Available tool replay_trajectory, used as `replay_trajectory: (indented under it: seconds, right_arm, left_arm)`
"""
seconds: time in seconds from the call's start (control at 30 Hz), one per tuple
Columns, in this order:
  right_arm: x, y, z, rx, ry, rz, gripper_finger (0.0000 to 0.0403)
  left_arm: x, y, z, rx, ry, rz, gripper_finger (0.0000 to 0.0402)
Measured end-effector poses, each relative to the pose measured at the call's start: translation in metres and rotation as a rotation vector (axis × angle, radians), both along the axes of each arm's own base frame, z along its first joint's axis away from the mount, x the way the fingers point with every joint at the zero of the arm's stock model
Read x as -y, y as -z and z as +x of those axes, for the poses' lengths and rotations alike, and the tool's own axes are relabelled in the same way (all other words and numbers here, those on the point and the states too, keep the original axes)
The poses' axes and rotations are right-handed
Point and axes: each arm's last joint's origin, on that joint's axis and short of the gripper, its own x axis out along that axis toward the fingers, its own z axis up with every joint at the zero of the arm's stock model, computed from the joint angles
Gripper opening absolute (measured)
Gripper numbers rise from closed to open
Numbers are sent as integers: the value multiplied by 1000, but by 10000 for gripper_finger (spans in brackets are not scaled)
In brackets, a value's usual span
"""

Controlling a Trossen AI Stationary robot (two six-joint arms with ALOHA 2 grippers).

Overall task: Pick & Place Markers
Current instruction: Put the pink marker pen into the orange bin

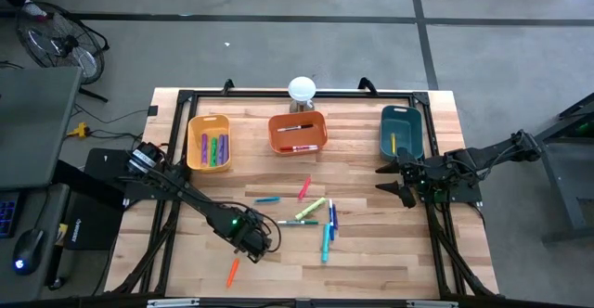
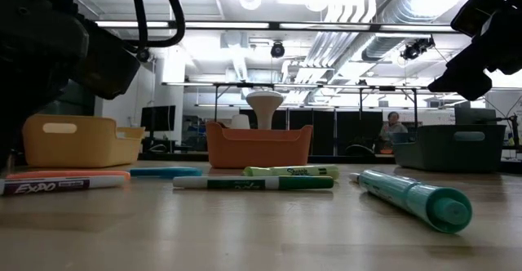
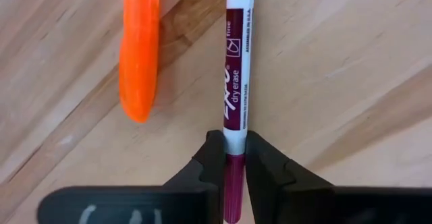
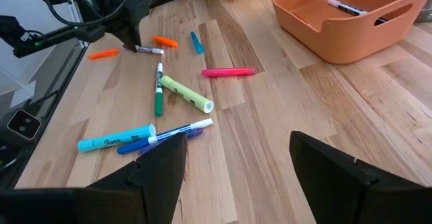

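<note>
1. The left gripper (image 3: 228,158) sits low on the pale wooden slatted tabletop (image 1: 371,262), at about 7 o'clock from the table's centre. Its jaws are pinched narrow on a slim white-bodied dry-erase marker with a maroon label and cap (image 3: 233,82).
2. That marker lies flat on the wood, gripped near its maroon end, just beside a stubby orange marker (image 3: 140,45) it does not touch.
3. Judged by looks, it is light, stiff, smooth plastic. It could swivel between the pads, so a hold nearer mid-barrel would likely balance better.
4. More loose coloured markers (image 1: 314,217) lie scattered near the centre.
5. Three plastic bins stand toward 12 o'clock: yellow (image 1: 196,127), orange (image 1: 277,136), teal (image 1: 416,132).
6. The right gripper (image 4: 236,163) waits at 3 o'clock, jaws wide and empty.
</note>
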Motion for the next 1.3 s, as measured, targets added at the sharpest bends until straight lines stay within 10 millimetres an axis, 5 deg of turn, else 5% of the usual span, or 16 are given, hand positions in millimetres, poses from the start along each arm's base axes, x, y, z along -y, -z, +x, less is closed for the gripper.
replay_trajectory:
  seconds: [0.97, 1.3]
  right_arm:
    - [0, 0, 0, 0, 0, 0, 252]
    - [0, 0, 0, 0, 0, 0, 252]
  left_arm:
    - [7, -32, 15, 56, 29, 39, 29]
    - [13, -61, 26, 103, 122, 47, 29]
